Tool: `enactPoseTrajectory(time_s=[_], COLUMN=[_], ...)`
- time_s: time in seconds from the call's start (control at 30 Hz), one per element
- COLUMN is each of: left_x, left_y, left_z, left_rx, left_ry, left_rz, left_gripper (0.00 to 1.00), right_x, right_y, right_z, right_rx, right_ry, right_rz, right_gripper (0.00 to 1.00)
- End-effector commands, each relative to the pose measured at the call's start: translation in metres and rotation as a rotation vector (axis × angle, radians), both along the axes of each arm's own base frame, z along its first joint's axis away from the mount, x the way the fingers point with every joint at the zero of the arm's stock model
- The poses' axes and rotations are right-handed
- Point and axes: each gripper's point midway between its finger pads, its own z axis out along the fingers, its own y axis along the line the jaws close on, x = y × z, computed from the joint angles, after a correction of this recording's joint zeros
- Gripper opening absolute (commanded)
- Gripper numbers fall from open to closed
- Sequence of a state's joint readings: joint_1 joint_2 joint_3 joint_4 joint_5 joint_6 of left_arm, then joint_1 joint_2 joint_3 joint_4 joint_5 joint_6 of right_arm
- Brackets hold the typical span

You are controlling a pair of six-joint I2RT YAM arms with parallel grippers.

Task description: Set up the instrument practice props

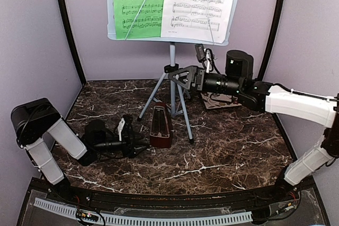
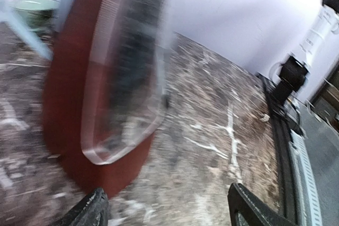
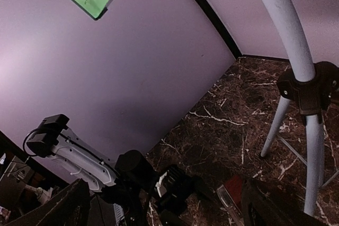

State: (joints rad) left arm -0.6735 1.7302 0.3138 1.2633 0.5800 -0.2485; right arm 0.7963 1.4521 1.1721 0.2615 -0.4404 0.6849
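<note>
The left fingers (image 2: 92,210), nearest the arm bases, were seen spread wide and empty, low over the table (image 1: 238,146). The metronome (image 1: 160,126) was just beyond their tips and a bit to one side. It was stood upright on the table, close by the tripod legs (image 1: 153,96).

The metronome was judged rigid and fairly weighty for its size. Being a pyramid, narrow up top, it was judged apt to tip if pushed high. Its clear cover (image 2: 124,78) looked smooth, slippery and prob. brittle, so a hold low across the red-brown flanks was judged safer. The left wrist view was blurred, so how firmly the cover sat could not be told. The table was a dark brown marble-look w/ white veins, slightly glossy.

Further back was the stand, w/ pale tube legs, a dark plastic hub (image 1: 170,69) and a thin pole (image 1: 172,55). The right fingers (image 3: 58,207) were held fully apart and empty, just beside the hub at approx. its height. The stand was judged light and top-heavy, best taken at the pole by the hub.

Farthest off was the desk (image 1: 169,38). The green sheet (image 1: 139,3) and white sheet (image 1: 198,1) were set on it side by side, each pinned by a thin wire arm. The paper was judged limp, light and easily creased.
</note>
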Motion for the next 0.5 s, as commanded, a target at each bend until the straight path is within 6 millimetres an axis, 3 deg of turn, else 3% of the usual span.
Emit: enactPoseTrajectory(time_s=[0.0, 0.13, 0.27, 0.37, 0.47], left_x=[0.026, 0.044, 0.052, 0.045, 0.024], left_y=[0.034, 0.030, 0.016, 0.002, -0.025], left_z=[0.019, 0.020, 0.020, 0.020, 0.016], left_rx=[-0.010, 0.046, 0.039, 0.024, 0.026], left_ry=[-0.043, -0.071, -0.086, -0.090, -0.087], left_rz=[0.155, 0.174, 0.122, 0.067, -0.026], left_gripper=[0.80, 0.80, 0.79, 0.79, 0.79], right_x=[0.000, 0.000, 0.001, 0.002, 0.004], right_y=[-0.009, -0.010, -0.008, -0.007, -0.003], right_z=[-0.054, -0.081, -0.094, -0.101, -0.112], right_rx=[-0.192, -0.265, -0.307, -0.326, -0.357], right_ry=[-0.014, -0.005, 0.000, 0.002, 0.002], right_rz=[-0.099, -0.140, -0.157, -0.165, -0.161], right_gripper=[1.00, 1.00, 1.00, 1.00, 1.00])
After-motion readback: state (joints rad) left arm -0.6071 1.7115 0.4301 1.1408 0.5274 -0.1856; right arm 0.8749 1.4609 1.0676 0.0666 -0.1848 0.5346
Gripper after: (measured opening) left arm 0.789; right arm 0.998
